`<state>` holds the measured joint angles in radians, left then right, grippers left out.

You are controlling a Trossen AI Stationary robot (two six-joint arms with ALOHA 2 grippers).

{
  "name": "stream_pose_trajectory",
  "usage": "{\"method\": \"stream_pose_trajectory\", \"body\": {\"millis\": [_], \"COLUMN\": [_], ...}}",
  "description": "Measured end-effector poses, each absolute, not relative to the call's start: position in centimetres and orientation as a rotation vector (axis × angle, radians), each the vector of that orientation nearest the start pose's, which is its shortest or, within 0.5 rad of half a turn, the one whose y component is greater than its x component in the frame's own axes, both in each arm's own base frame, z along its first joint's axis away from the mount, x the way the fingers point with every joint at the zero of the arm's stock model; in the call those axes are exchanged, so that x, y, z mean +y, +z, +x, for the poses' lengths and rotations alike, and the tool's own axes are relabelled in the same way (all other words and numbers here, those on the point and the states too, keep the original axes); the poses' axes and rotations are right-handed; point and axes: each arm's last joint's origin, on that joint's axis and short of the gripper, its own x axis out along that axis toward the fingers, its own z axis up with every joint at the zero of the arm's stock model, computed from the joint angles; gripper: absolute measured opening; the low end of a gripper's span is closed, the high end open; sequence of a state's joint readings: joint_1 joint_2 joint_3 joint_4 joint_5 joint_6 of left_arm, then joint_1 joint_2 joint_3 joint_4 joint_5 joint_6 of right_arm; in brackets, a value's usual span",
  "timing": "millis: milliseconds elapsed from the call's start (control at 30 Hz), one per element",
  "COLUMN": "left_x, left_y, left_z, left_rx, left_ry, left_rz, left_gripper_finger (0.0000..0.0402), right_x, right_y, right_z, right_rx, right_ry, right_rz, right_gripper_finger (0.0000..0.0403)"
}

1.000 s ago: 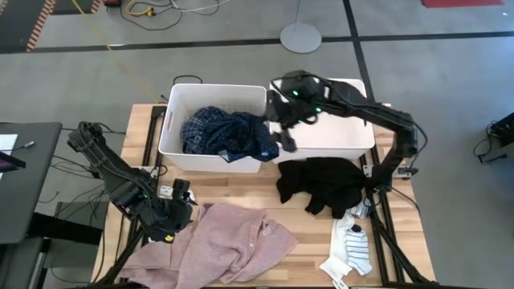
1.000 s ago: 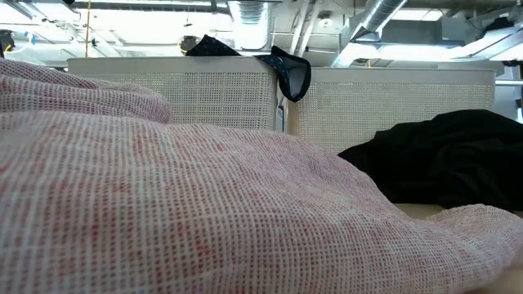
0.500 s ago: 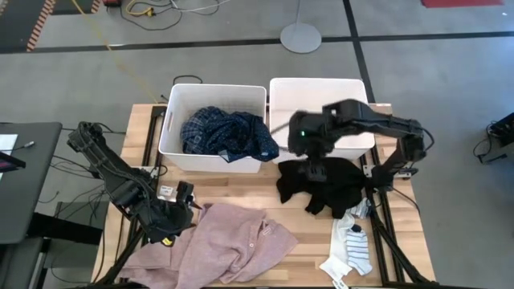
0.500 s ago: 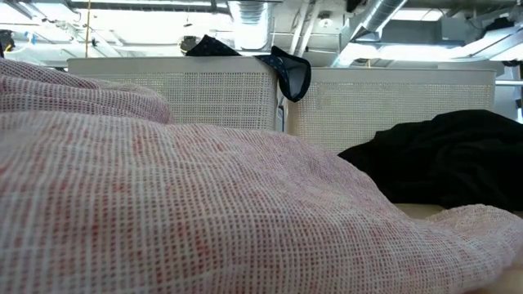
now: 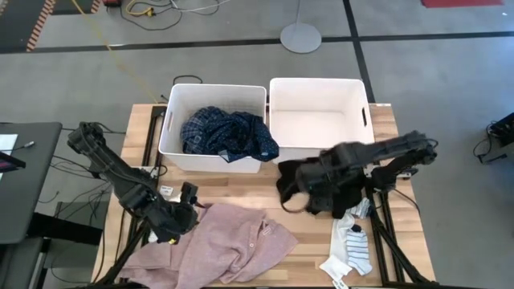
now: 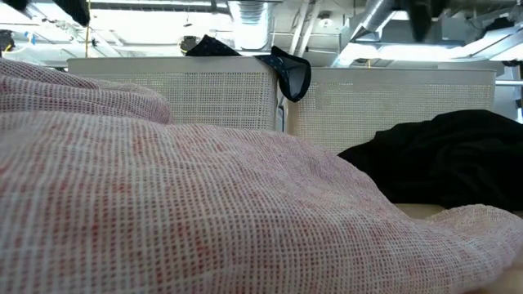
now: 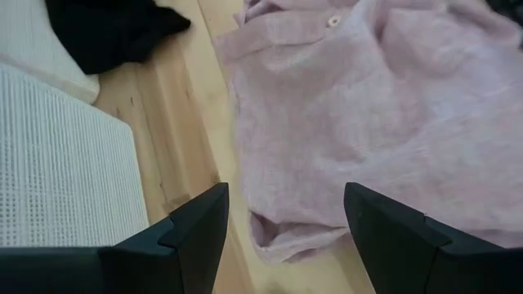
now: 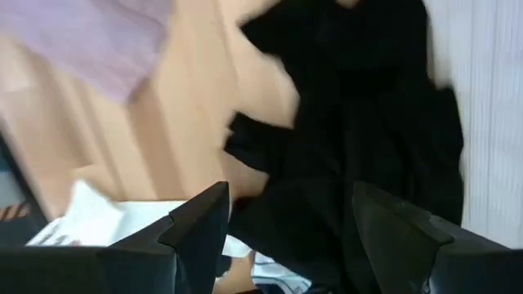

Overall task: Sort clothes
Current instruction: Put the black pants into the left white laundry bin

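The right end effector [image 5: 315,189] hovers over the black garment [image 5: 353,178] on the tabletop [image 5: 233,183], fingers spread and empty. For a clean pick, it should drop onto a raised fold near the bundle's middle, clear of the socks [image 5: 352,247]. The left end effector [image 5: 183,217], also open, waits beside the pink shirt [image 5: 233,245].
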<state>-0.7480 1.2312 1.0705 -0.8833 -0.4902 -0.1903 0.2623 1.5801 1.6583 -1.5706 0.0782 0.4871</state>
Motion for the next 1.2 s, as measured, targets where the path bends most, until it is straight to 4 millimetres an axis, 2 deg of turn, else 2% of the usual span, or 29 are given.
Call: {"method": "stream_pose_trajectory", "body": {"millis": [133,333,567,833,1200], "left_x": [-14.4,-14.3,-13.7,-13.0,-12.9], "left_y": [28.0,27.3,27.2,27.3,27.4], "left_z": [18.1,18.7,19.5,20.1,20.4], "left_rx": [0.872,0.827,0.793,0.793,0.776], "left_ry": [-0.143,-0.155,-0.150,-0.118,-0.126], "left_rz": [0.451,0.489,0.514,0.503,0.475], "left_gripper_finger": [0.0238,0.0238,0.0238,0.0238,0.0238], "right_x": [8.1,9.5,10.3,10.4,9.6], "right_y": [32.4,28.3,24.4,20.4,14.8], "right_z": [24.4,21.4,18.6,17.3,17.6], "right_rx": [1.510,1.546,1.487,1.394,1.236], "right_ry": [-0.359,-0.570,-0.777,-0.866,-0.762], "right_rz": [0.140,0.152,0.140,0.141,0.259], "right_gripper_finger": [0.0274,0.0274,0.0274,0.0274,0.0274]}}
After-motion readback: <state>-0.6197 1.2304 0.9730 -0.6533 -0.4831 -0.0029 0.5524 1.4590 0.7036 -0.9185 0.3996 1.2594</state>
